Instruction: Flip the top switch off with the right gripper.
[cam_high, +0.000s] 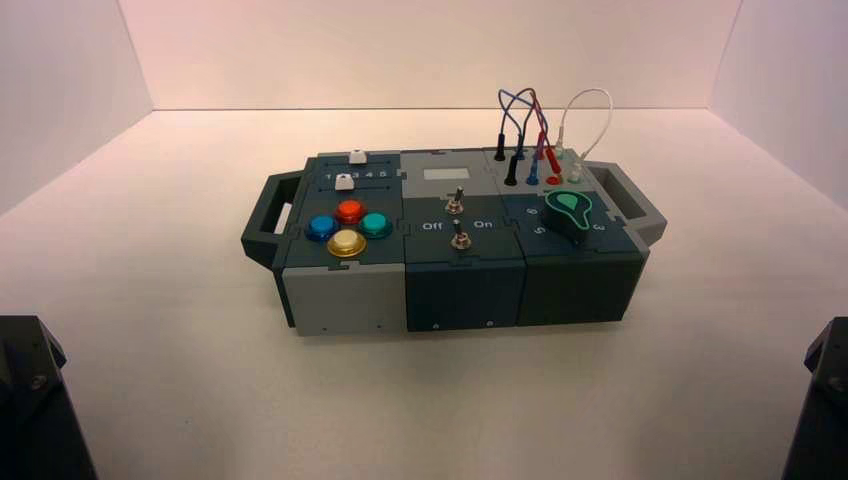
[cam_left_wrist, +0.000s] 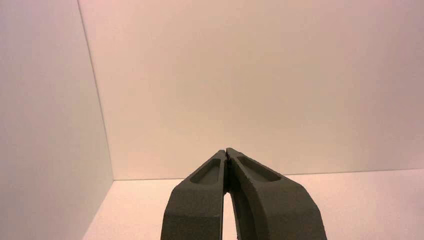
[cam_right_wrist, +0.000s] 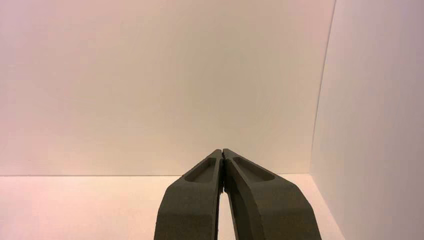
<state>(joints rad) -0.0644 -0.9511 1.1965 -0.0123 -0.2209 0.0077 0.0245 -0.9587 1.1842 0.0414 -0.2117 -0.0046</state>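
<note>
**Right gripper parked, top switch untouched**

The right gripper (cam_right_wrist: 222, 152) has its two dark fingers pressed together at the tips, holding nothing; its wrist view shows only bare floor and white walls beyond them. In the high view only a dark corner of that arm shows, at about 4 o'clock from the box. The left gripper (cam_left_wrist: 227, 151) is likewise closed and empty, its arm parked at about 8 o'clock.

Farther out, the box (cam_high: 340, 300) stands in the middle of the white floor. On its central dark panel two small metal toggles sit one behind the other; the top switch (cam_high: 456, 201) is the farther one, at 12 o'clock from the bottom switch (cam_high: 460, 239). Which way its lever leans cannot be made out.

At 9 o'clock from the switches are four coloured buttons (cam_high: 347, 226); at 3 o'clock, the green knob (cam_high: 569, 208), with wires (cam_high: 540, 125) behind.

As judged, nothing is done yet: the reach, the approach to the lever and the flip all remain.
</note>
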